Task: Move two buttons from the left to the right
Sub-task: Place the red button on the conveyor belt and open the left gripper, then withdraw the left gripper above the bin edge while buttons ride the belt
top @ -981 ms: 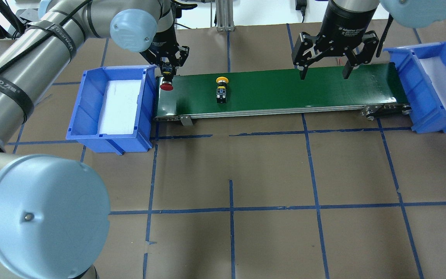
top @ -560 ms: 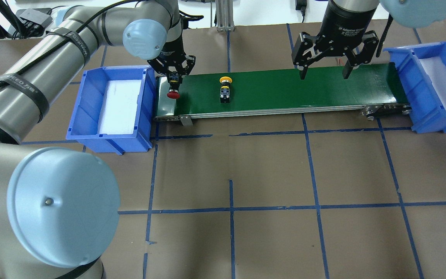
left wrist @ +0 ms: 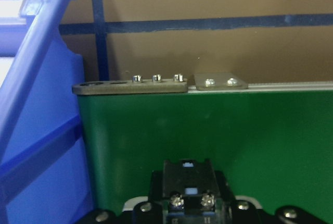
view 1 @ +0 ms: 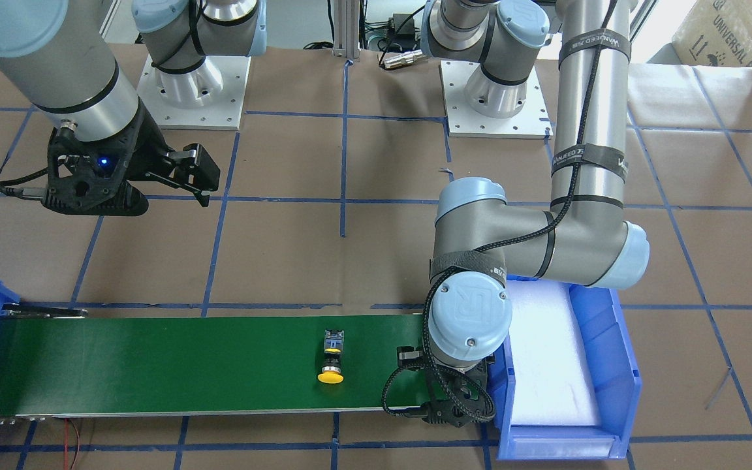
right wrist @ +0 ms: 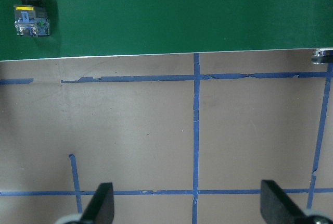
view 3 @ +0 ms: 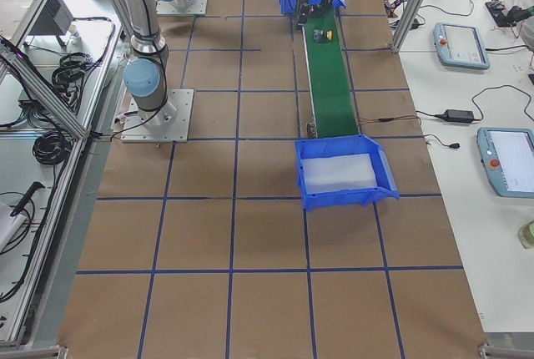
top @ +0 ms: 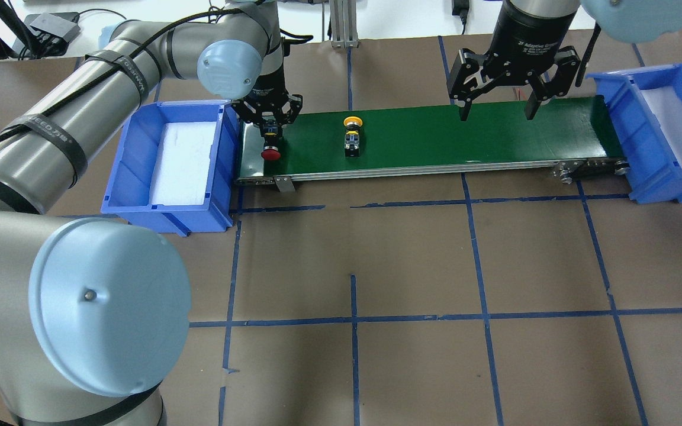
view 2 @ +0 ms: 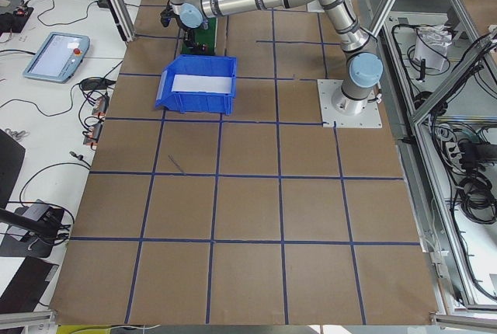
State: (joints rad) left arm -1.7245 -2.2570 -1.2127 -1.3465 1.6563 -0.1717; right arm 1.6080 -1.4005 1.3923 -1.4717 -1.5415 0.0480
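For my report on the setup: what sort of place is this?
Probably a robotics lab or test cell: two arms bolted to a tape-gridded table, a small green conveyor between blue bins, teach pendants on a side bench.

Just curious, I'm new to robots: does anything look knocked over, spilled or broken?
Nothing alarming. The yellow button lies on its side on the green belt, and the left hand holds the red button. No spill or damage shows.
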